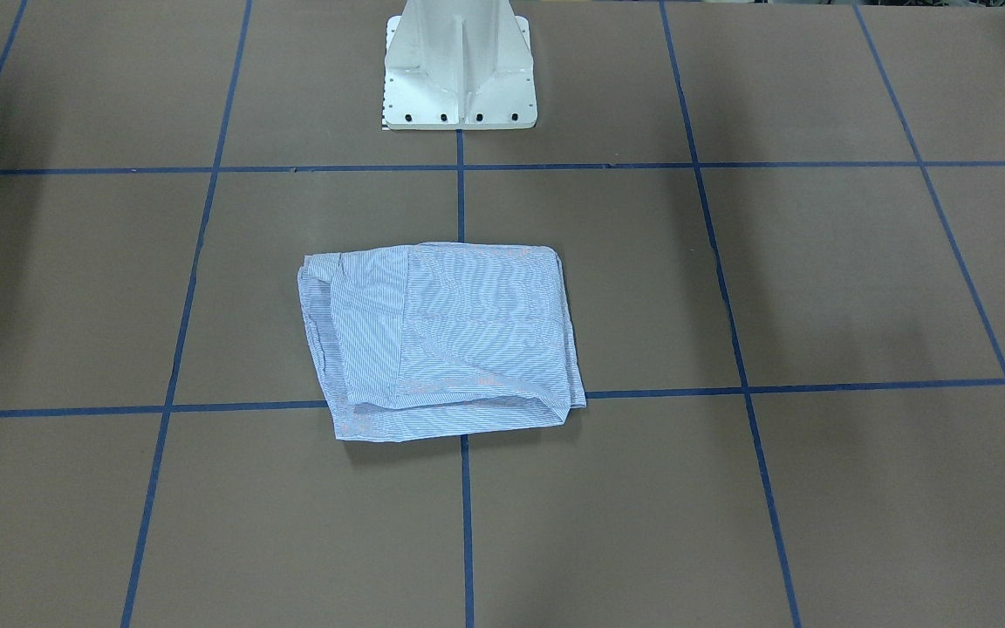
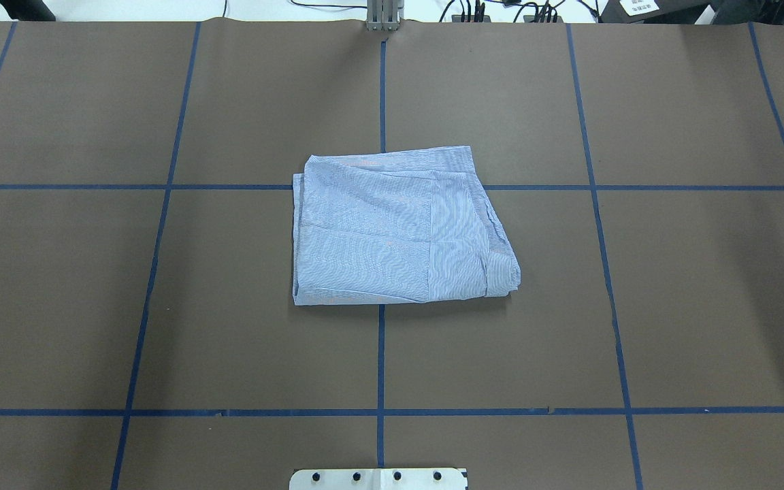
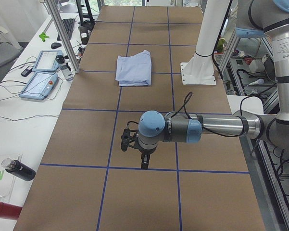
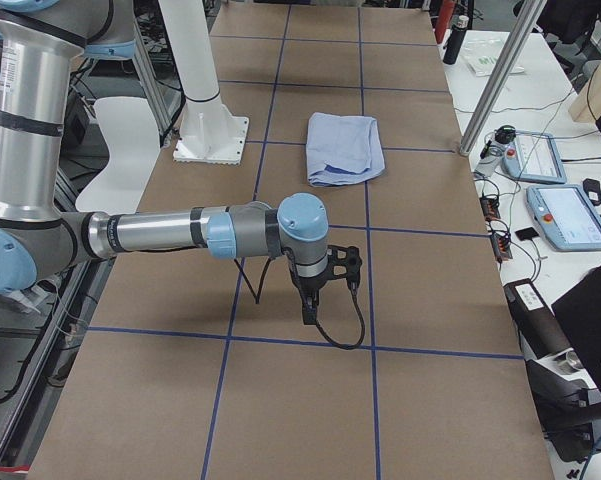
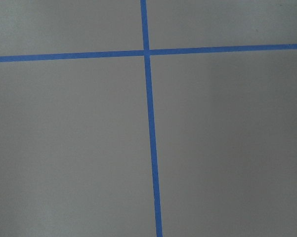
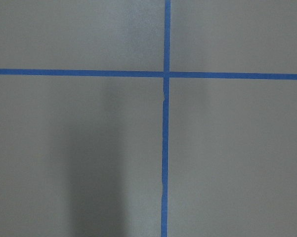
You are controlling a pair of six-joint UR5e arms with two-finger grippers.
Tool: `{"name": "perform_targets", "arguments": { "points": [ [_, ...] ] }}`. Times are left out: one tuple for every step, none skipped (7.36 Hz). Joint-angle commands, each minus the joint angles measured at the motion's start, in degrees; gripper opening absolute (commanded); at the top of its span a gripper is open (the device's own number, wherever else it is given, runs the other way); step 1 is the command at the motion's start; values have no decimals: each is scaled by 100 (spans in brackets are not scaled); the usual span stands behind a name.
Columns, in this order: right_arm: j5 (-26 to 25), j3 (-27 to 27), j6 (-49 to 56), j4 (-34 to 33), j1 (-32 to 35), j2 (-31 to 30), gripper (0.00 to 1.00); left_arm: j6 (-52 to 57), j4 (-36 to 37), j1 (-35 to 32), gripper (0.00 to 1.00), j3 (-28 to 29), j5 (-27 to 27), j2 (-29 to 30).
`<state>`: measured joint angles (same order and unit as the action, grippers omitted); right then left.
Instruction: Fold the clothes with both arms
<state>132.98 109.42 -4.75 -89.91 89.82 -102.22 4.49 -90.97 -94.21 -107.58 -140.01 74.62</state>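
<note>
The clothes are one light blue-and-white striped shirt point(image 1: 441, 340), folded into a rough rectangle in the middle of the brown table point(image 2: 392, 228). Nothing touches it. It also shows small in the side views point(image 3: 133, 70) point(image 4: 345, 148). My left arm reaches high over the table far from the shirt, its black gripper point(image 3: 144, 161) pointing down. My right arm does the same at the other end, with its gripper point(image 4: 308, 310) also pointing down. I cannot tell whether either gripper is open or shut. Both wrist views show only table and blue tape.
Blue tape lines point(image 2: 380, 354) divide the brown table into squares. The white pedestal base point(image 1: 459, 70) stands behind the shirt. Teach pendants point(image 3: 41, 79) point(image 4: 565, 210), cables and a dark bottle point(image 3: 19, 169) lie on the white side bench beyond the table's far edge.
</note>
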Motion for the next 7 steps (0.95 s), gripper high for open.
{"name": "perform_targets", "arguments": {
  "points": [
    [0,0,0,0,0,0,100,8,0,0,100,0,9,0],
    [0,9,0,0,0,0,100,-1,9,8,100,0,18,0],
    [0,0,0,0,0,0,100,-10,9,8,100,0,26,9],
    [0,0,0,0,0,0,100,-10,18,17,100,-35,322,26],
    [0,0,0,0,0,0,100,-10,35,17,100,-88,586,26],
    [0,0,0,0,0,-9,100,-10,44,17,100,-88,589,9],
    [0,0,0,0,0,-9,100,-10,53,8,100,-79,589,0]
  ]
}}
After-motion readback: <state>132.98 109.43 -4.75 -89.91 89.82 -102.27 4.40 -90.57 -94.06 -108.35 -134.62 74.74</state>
